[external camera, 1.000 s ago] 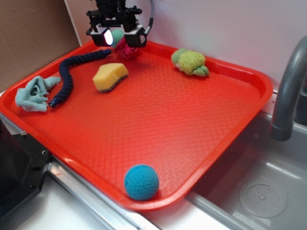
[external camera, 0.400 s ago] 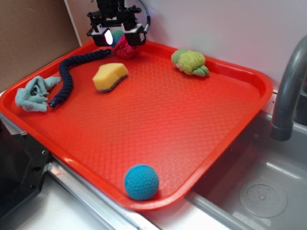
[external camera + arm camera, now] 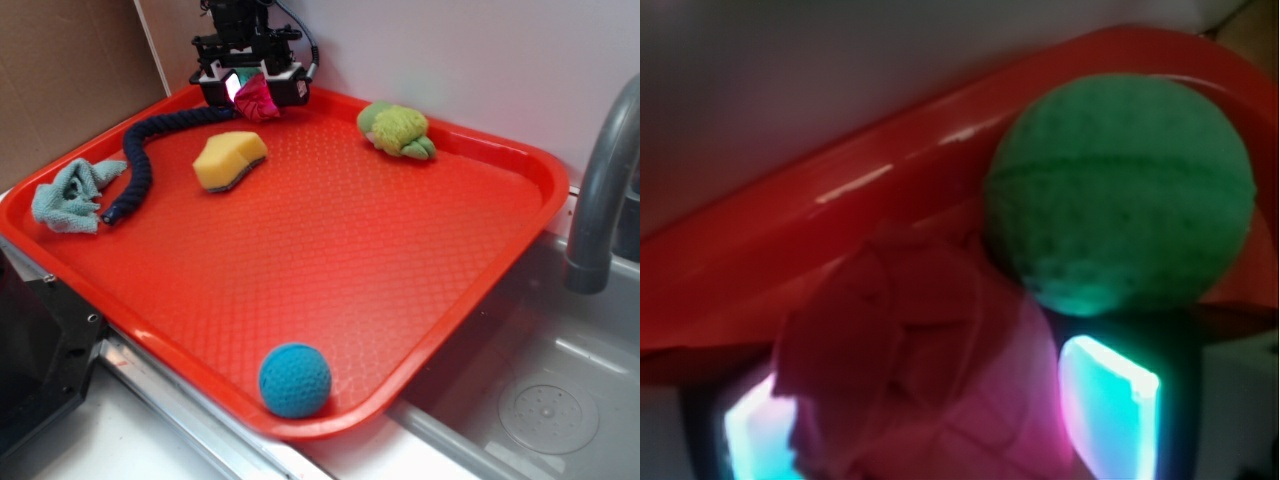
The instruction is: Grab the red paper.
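Crumpled dark crimson paper wad (image 3: 915, 370) sits between the black gripper (image 3: 252, 88)'s glowing pads (image 3: 1108, 405), upper left of frame. Jaws partly open around it; firm grip can't be confirmed. Knitted green ball (image 3: 1120, 195) touches the wad by the glossy red plastic tray (image 3: 840, 215) rim.

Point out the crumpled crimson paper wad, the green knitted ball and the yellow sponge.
Crumpled crimson paper wad (image 3: 925, 370), wrist view, on its wrinkled middle.
Green knitted ball (image 3: 1120, 195), wrist view, centre of its knitted surface.
Yellow sponge (image 3: 229, 159), exterior view, middle of its top face.

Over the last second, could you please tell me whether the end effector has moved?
Yes. The end effector has dropped lower and shifted slightly right, closer to the tray rim, and now straddles the red paper.
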